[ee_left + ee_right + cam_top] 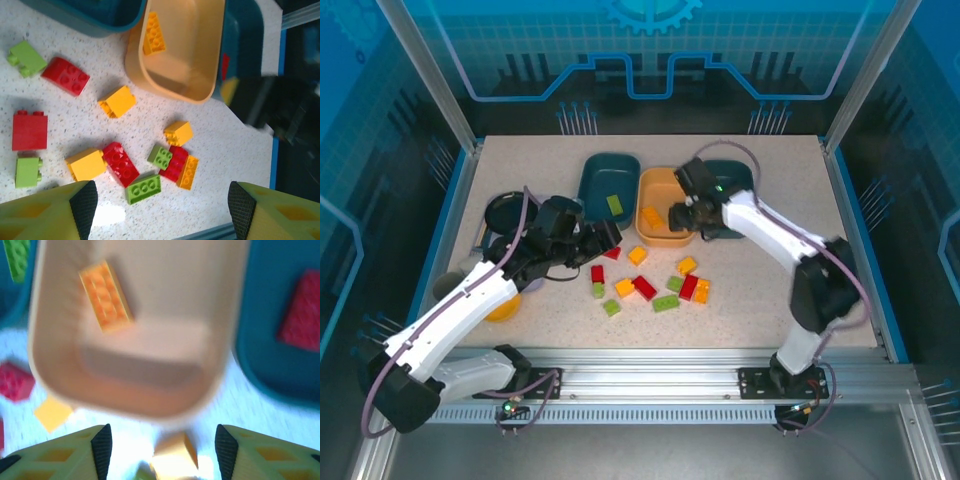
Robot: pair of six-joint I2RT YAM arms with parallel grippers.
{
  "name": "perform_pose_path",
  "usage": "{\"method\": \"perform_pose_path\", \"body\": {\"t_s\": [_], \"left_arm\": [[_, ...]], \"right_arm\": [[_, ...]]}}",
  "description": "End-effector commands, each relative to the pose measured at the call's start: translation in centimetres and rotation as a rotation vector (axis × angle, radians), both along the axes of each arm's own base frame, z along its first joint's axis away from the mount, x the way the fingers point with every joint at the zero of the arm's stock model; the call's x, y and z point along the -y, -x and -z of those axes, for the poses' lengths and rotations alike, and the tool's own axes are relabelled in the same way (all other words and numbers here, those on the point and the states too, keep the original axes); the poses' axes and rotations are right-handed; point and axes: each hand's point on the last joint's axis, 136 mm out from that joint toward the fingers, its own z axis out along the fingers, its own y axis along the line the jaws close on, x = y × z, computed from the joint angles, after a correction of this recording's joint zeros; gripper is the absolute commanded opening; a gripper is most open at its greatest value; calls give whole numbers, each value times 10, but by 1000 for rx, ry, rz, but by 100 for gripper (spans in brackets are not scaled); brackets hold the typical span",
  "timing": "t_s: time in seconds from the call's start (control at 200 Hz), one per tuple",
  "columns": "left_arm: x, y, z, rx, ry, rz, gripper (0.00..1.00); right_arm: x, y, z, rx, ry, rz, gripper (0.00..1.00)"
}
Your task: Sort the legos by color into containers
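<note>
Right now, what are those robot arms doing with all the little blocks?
They are sorting legos by color. The right gripper hangs open at the orange tray, which holds one orange-yellow lego. The left gripper is open and empty above the loose legos on the table. One teal tray holds a green lego.

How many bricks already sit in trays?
3: green brick in the left teal tray, orange brick in the orange tray, red brick in the right teal tray; the right arm may hide more.
</note>
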Motion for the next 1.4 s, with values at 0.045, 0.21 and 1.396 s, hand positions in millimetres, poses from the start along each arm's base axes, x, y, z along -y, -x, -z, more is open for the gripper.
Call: {"method": "perform_pose_path", "body": {"t_s": [0.045, 0.21, 1.396], "left_arm": [[13, 22, 16, -35, 25, 107, 73], [12, 38, 36, -87, 2, 144, 73], [24, 43, 40, -77, 4, 179, 72]], "right_arm": [[0, 64, 27, -19, -100, -64, 72], [18, 121, 53, -155, -23, -75, 65], [83, 115, 105, -296, 55, 162, 50]]}}
